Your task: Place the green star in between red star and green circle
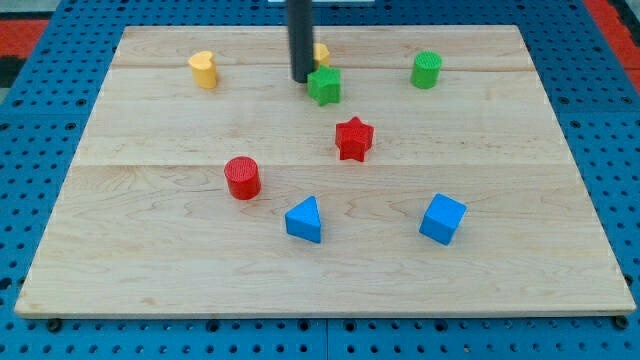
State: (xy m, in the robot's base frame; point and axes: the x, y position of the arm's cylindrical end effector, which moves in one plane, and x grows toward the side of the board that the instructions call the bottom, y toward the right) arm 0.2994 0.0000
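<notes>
The green star (324, 86) lies near the view's top centre of the wooden board. My tip (301, 79) is just to the left of it, touching or almost touching its left side. The red star (353, 138) lies below and slightly right of the green star. The green circle (426, 69) stands at the view's upper right, level with the green star.
A yellow block (320, 52) is partly hidden behind my rod, above the green star. A yellow heart (203, 69) is at the upper left. A red circle (242, 177), a blue triangle (305, 219) and a blue cube (442, 218) lie in the lower half.
</notes>
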